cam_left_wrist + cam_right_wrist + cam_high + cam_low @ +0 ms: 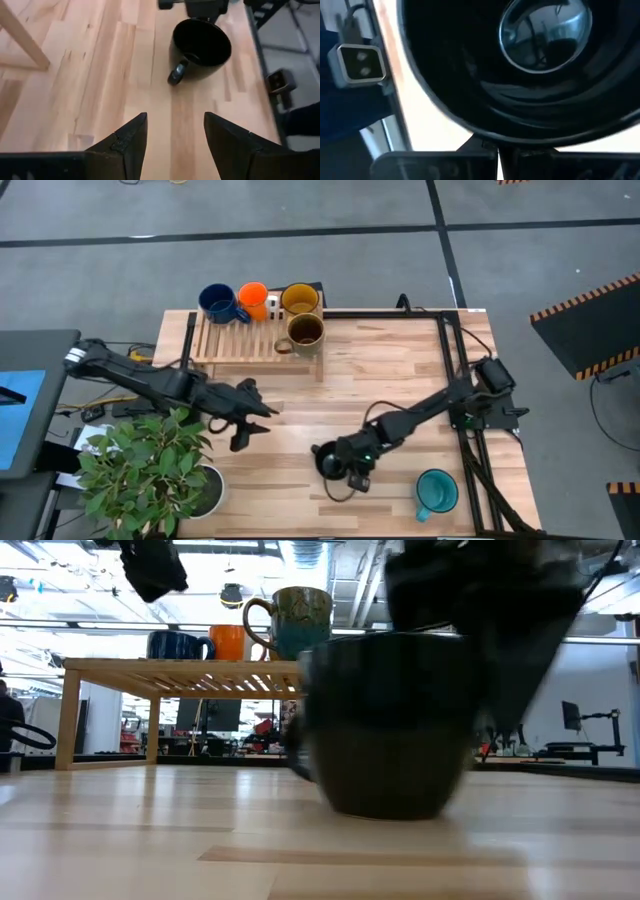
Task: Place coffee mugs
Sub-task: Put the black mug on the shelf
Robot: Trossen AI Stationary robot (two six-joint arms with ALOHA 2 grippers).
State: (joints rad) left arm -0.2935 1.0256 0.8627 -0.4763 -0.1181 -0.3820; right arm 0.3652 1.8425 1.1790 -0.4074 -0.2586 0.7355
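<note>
At lower centre of the high view, the right gripper (347,470) sits at the black mug (328,459), which stands on the table (400,370); whether its fingers grip the rim, I cannot tell. The left gripper (175,137) hovers part open and empty at centre left. Four mugs already sit on the wooden rack (225,340), upper centre; the teal mug (437,491) waits at lower right. The step appears to be picking up the black mug; next it needs a secure grip, then a lift towards the rack.
</note>
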